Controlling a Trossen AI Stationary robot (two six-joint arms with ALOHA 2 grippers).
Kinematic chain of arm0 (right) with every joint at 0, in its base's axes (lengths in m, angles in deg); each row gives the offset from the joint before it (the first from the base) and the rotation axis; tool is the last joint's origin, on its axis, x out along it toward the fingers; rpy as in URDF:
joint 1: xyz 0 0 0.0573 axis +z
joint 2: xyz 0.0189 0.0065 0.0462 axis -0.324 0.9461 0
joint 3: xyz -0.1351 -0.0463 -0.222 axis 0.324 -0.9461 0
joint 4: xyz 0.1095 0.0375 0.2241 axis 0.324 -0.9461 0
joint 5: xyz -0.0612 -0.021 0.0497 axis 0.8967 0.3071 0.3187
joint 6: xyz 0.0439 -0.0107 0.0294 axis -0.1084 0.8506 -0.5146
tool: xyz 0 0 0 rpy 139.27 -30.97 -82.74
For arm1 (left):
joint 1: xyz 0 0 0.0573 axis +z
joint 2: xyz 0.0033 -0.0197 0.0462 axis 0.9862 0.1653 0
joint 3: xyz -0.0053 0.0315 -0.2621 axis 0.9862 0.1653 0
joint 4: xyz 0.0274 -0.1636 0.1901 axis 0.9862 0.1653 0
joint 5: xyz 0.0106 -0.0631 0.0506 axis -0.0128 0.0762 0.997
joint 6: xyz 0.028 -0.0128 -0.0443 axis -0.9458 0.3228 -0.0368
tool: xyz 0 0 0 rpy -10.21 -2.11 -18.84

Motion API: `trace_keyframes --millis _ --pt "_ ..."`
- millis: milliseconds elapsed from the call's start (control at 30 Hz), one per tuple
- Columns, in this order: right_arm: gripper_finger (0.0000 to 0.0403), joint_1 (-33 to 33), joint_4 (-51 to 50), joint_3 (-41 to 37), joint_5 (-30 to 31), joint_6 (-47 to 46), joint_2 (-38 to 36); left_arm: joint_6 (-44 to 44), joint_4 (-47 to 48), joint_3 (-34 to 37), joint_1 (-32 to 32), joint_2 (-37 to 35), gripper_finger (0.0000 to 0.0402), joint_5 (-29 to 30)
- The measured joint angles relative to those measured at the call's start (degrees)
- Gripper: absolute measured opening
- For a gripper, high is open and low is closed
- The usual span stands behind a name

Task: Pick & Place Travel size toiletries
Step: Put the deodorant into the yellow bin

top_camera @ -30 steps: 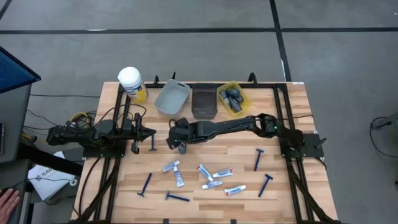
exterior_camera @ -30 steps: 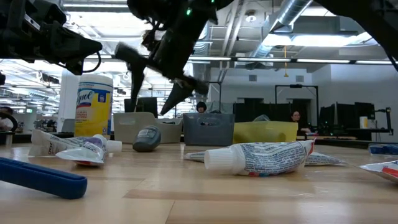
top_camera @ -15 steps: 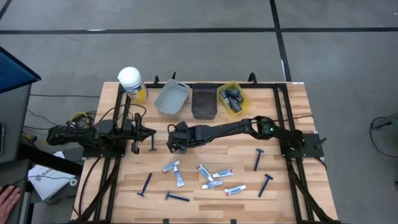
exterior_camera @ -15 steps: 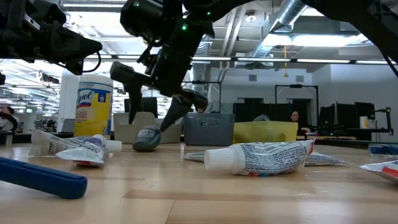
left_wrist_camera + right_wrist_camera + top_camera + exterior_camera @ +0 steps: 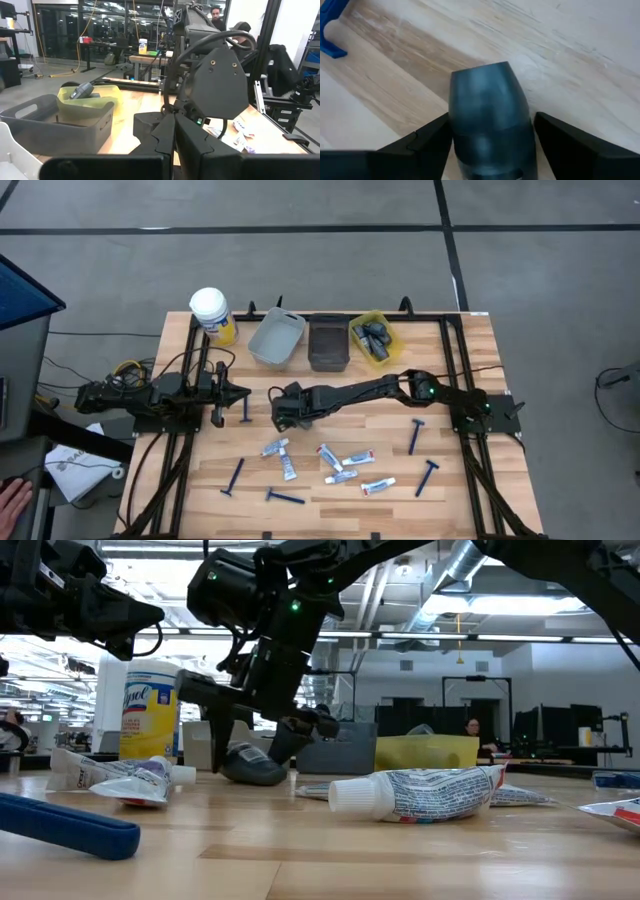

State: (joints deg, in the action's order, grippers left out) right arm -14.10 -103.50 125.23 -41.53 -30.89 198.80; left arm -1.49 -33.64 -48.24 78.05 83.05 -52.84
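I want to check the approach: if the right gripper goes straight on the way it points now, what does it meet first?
Most likely the dark grey mini bottle: it lies on the table between the open fingers of the right gripper, straight ahead. Depth is unclear.

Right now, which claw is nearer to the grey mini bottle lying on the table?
The right. The right claw is down over the bottle, one finger on each side. The left claw hangs off to the bottle's left, nearer a blue razor.
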Motion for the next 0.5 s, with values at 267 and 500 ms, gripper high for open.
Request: trace_keyframes --millis 267,500 --pt "0.0199 -0.01 -0.49 -0.06 -1.61 0.43 -0.09 0.0 0.0 0.0 0.0 0.0 0.001 -0.01" --pt "0.0199 -0.06 -6.17 5.21 -3.54 1.69 -0.35 0.0 -0.01 0.0 0.0 0.0 0.001 0.0"
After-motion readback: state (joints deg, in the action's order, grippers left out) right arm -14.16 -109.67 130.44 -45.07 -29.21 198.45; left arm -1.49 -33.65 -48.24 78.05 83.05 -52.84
